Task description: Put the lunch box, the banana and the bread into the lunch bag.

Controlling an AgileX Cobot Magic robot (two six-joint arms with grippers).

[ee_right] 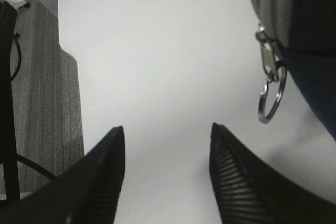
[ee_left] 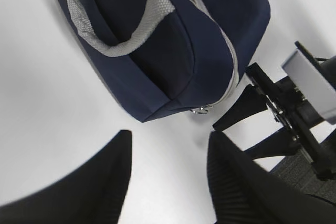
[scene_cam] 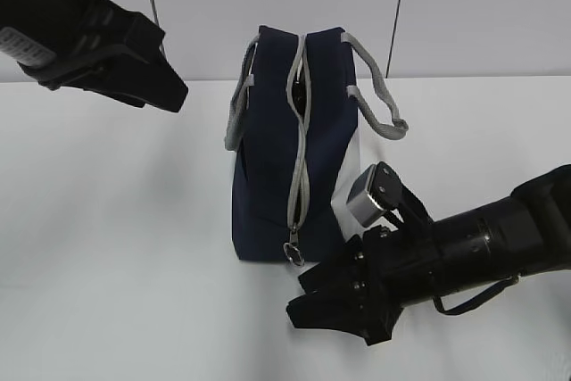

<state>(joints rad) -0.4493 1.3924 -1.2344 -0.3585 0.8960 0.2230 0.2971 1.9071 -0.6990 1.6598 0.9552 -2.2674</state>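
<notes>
- your lunch bag (scene_cam: pixel 277 149) stands upright on the desk (scene_cam: pixel 116 220).
- right tool (scene_cam: pixel 326 296) spread apart, empty, near the ring pull (ee_right: pixel 272 95).
- left tool (ee_left: pixel 168 177) apart, raised.

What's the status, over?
Left gripper open, empty, raised. Right gripper open, empty, beside ring pull. Lunch bag upright, zipper open. Lunch box, banana, bread not visible. Nothing obstructing.
</notes>
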